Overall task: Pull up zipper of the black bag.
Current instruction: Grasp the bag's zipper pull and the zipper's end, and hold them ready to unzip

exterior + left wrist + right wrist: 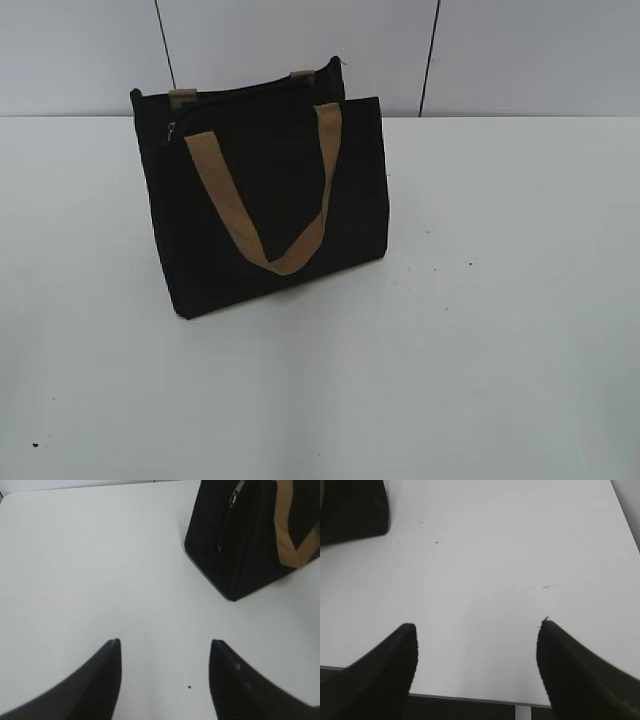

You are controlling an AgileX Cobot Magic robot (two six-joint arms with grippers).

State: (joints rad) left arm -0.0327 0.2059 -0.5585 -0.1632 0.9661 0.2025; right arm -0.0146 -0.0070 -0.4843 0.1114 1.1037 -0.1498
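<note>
Starting nearest the cameras, both grippers hang spread wide and hold nothing: the left gripper [165,645] over bare white table [480,350] with a dark speck just ahead of it, the right gripper [476,627] over the table's near edge. Neither arm shows in the exterior view, so the work looks unbegun.

Farther out, the black bag [270,200] stands upright near the table's back, turned a little so that one end faces the left arm. A tan handle [265,205] droops in a loop down its front face; the second handle [183,97] only peeps over the rim behind.

At the top, the zipper [239,489] carries a small silvery pull at the bag's left end, seen in the left wrist view at the upper edge. The right wrist view catches just a dark corner of the bag at upper left.

A sensible plan, I judge, gives the pull to the left gripper, since it sits closest. The tab is tiny, so pinch it with the fingertips, squarely. Soft fabric may slide or buckle, so let the right gripper steady the far end first, keeping clear of the handles
</note>
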